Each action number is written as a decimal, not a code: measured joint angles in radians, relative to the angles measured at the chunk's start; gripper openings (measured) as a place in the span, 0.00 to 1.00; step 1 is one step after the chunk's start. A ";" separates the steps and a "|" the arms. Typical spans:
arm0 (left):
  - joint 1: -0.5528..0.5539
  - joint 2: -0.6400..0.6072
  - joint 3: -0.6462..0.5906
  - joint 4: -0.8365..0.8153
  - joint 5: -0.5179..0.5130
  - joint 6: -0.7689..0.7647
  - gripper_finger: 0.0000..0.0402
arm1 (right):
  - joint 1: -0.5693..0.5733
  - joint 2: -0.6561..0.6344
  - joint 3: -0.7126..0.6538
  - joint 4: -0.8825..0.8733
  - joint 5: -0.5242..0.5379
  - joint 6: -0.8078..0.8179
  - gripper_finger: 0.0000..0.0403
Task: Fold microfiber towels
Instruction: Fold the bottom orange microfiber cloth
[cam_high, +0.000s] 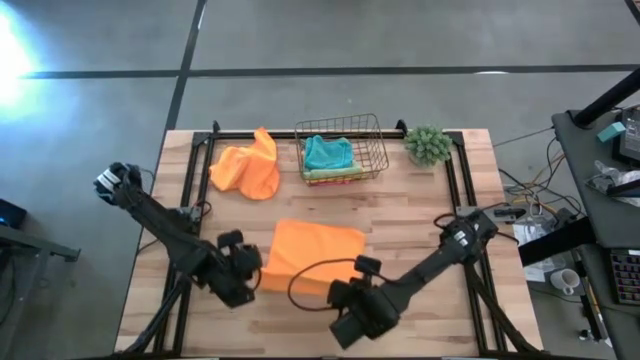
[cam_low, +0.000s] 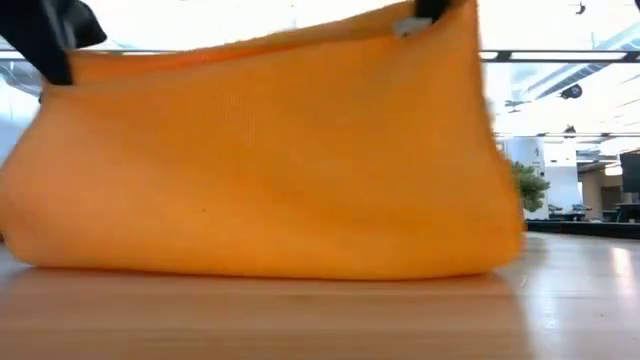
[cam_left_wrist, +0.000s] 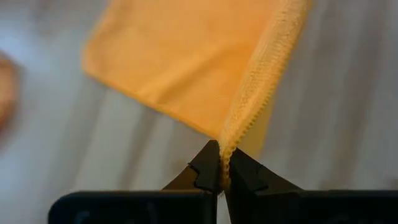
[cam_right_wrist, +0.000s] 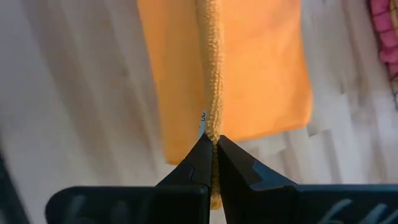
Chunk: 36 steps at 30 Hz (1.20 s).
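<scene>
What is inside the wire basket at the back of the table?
The wire basket holds a stack of folded towels: a teal towel on top, with green and pink edges showing beneath it. Anything lower in the stack is covered.

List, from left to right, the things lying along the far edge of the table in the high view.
Crumpled orange towel → wire basket holding a teal towel on top of other folded cloths → small green plant.

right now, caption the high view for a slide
Both grippers, left and right, pinch the orange towel's near edge on the wooden table.
</scene>
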 joint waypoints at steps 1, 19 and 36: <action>0.018 -0.014 -0.006 -0.019 -0.006 0.013 0.00 | -0.014 -0.002 -0.001 0.001 -0.001 -0.012 0.02; 0.360 -0.043 -0.097 0.011 0.003 0.444 0.00 | -0.224 -0.074 -0.223 0.010 -0.038 -0.138 0.02; 0.538 0.070 -0.099 0.075 0.096 0.651 0.00 | -0.325 -0.240 -0.575 0.269 -0.184 -0.123 0.02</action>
